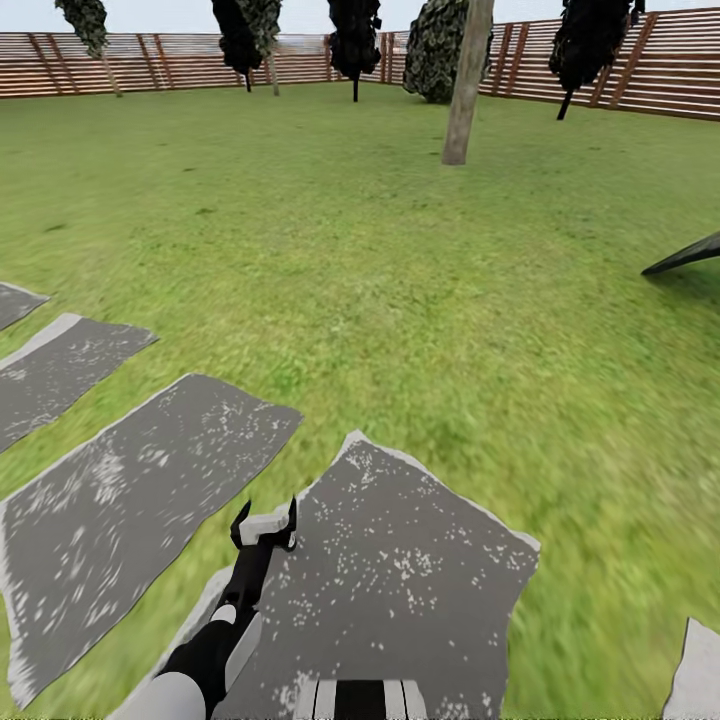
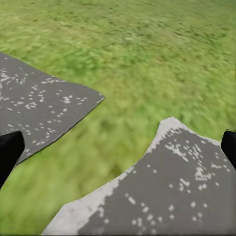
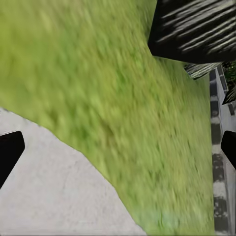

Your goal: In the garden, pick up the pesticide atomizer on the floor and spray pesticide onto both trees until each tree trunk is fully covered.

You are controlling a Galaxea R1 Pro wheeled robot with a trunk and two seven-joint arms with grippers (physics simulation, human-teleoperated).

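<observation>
On a fenced lawn (image 1: pixel 400 250), grey paving slabs (image 1: pixel 400 570) underfoot, left claw (image 1: pixel 266 525) open, right claw (image 3: pixel 118 147) spread, tree trunk (image 1: pixel 466 90) ahead

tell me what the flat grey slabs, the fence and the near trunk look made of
Grey slabs: probably stone or concrete, matte dark grey with white speckles and pale worn edges. Fence: looks like wood, reddish-brown horizontal slats with gaps. Tree trunk: bark, smooth grey-brown, dull, no branches low down.
</observation>
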